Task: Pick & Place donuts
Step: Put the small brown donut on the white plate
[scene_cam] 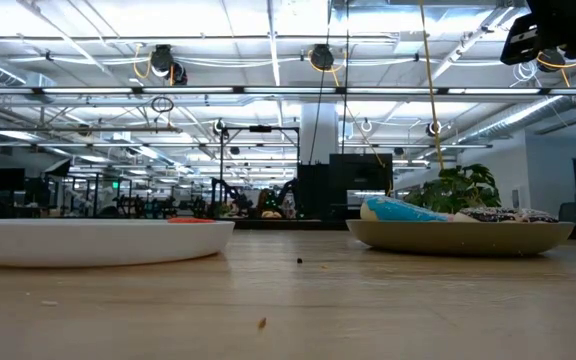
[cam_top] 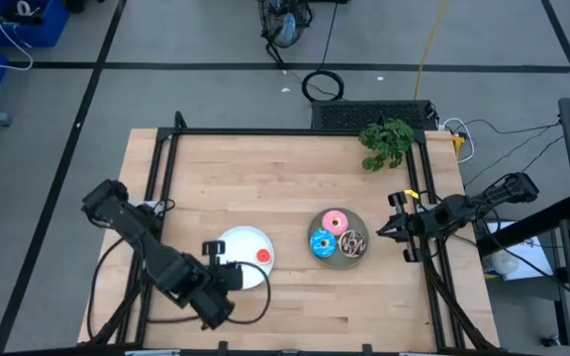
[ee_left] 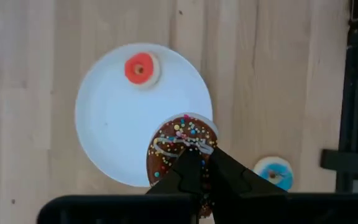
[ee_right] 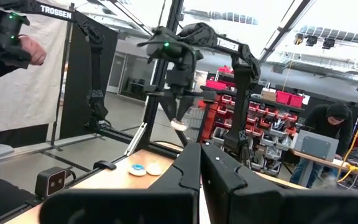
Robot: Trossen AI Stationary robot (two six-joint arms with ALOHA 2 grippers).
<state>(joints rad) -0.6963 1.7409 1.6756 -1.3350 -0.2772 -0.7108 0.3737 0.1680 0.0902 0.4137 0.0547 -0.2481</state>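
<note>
Above the near rim of the round white plate point(ee_left: 104, 124), the left gripper point(ee_left: 191, 165) pinches a brown sprinkled mini donut point(ee_left: 180, 149) between fingers closed tight on it. To seat it well, I judge it should lower beside the red mini donut point(ee_left: 140, 68) before releasing. A blue mini donut point(ee_left: 273, 173) lies on the wooden desk point(ee_left: 260, 74) just off the plate. The right gripper point(cam_top: 396, 227) waits beside the grey plate point(cam_top: 362, 220) with the larger donuts, fingers nearly together and empty.
</note>
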